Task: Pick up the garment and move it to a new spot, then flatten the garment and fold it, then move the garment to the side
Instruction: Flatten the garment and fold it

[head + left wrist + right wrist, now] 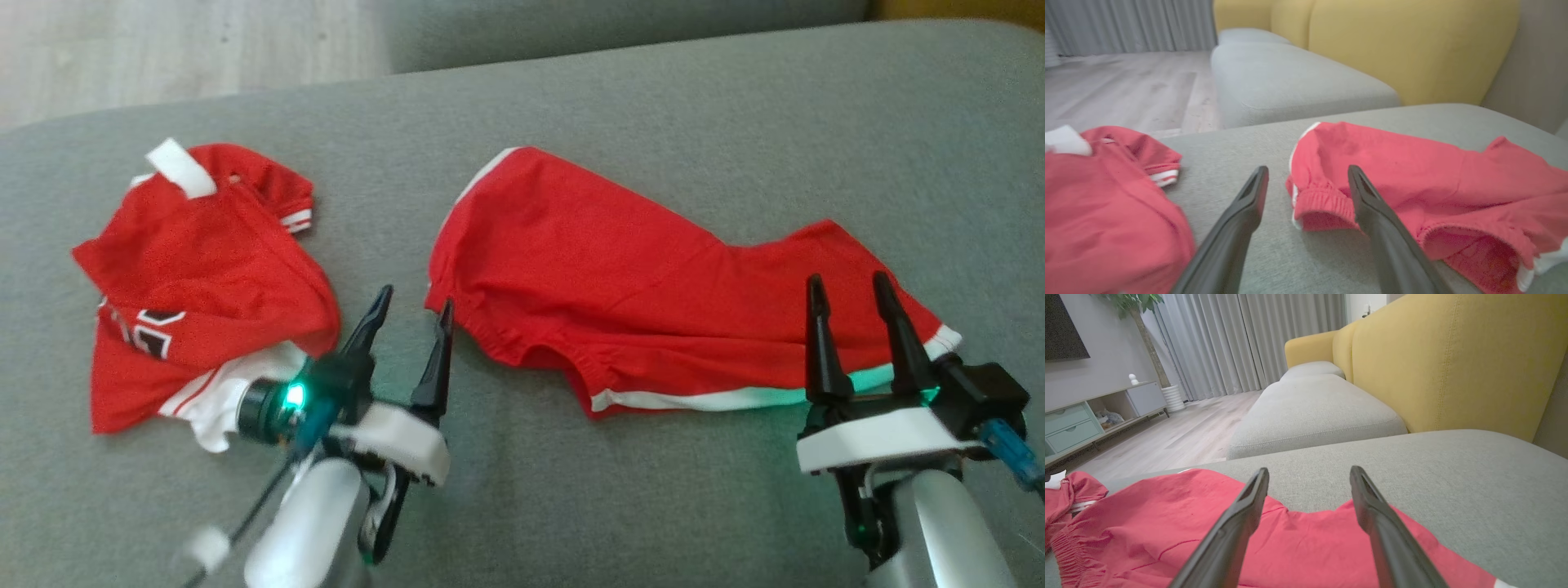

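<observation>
**While Both Grippers Stand Open, Red Shorts Lie Spread on the Grey Cushion**

Where the grey cushion (620,106) fills the head view, the red shorts (645,286) lie spread from its middle out to the right. They are mostly flat, with some wrinkles. Their gathered elastic band runs along the near left edge, and a white stripe follows the near right hem. To the left, well apart from them, a red jersey (196,278) sits bunched in a heap, showing white trim and a dark print.

The left gripper (415,300) hangs low in the gap between the two clothes, just beside the near left corner of the shorts. Its fingers are spread wide with nothing between them. In the left wrist view, the left gripper (1307,169) frames the elastic corner of the shorts (1412,171), with the jersey (1106,204) off to the left. Whether a finger touches the cloth cannot be told.

The right gripper (847,282) is over the near right end of the shorts, by the white hem. Its fingers are also wide apart and grip nothing. From the right wrist, the right gripper (1308,470) looks across the shorts (1167,514) and bare cushion (1453,477) toward a yellow backrest (1453,359) on the far side.
</observation>
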Robot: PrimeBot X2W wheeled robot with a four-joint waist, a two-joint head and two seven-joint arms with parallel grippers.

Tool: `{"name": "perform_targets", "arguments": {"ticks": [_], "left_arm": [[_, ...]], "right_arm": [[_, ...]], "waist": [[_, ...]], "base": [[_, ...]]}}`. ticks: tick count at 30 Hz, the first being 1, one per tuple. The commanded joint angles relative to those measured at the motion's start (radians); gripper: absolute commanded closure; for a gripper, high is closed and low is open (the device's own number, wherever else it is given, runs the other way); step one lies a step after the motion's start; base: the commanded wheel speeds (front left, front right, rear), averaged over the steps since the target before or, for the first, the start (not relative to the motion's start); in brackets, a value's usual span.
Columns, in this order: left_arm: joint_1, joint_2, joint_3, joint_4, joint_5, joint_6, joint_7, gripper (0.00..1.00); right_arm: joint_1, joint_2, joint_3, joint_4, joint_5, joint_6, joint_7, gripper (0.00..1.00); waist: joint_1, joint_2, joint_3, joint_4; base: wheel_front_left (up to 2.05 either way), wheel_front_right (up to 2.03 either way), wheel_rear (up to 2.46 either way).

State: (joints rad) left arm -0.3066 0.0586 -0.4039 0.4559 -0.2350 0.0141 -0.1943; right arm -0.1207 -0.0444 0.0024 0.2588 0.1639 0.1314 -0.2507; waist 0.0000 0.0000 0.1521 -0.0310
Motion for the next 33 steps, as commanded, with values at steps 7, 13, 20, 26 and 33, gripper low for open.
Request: {"name": "perform_targets", "arguments": {"ticks": [7,13,20,26,33], "left_arm": [[-0.185,0.029,0.017,0.113,0.001,-0.038,0.130,0.00],[-0.270,0.055,0.024,0.215,-0.017,-0.062,0.217,0.00],[-0.381,0.115,-0.011,0.278,-0.046,-0.130,0.328,1.00],[-0.501,0.184,-0.086,0.278,-0.057,-0.144,0.380,1.00],[-0.644,0.268,-0.258,0.262,-0.088,-0.144,0.386,1.00]], "right_arm": [[-0.055,-0.006,0.054,-0.031,0.029,-0.001,-0.011,0.00],[-0.068,-0.006,0.072,-0.026,0.051,-0.001,-0.011,0.00],[-0.083,-0.006,0.093,-0.026,0.075,-0.001,-0.011,0.00],[-0.092,-0.006,0.106,-0.029,0.095,-0.001,-0.011,0.00],[-0.101,-0.006,0.133,-0.030,0.111,-0.001,-0.011,0.00]], "waist": [[0.0000,0.0000,0.048,-0.062],[0.0000,0.0000,0.075,-0.107],[0.0000,0.0000,0.089,-0.154],[0.0000,0.0000,0.089,-0.195],[0.0000,0.0000,0.096,-0.236]], "base": [[0.00,0.00,0.00],[0.00,0.00,0.00],[0.00,0.00,0.00],[0.00,0.00,0.00],[0.00,0.00,0.00]]}}
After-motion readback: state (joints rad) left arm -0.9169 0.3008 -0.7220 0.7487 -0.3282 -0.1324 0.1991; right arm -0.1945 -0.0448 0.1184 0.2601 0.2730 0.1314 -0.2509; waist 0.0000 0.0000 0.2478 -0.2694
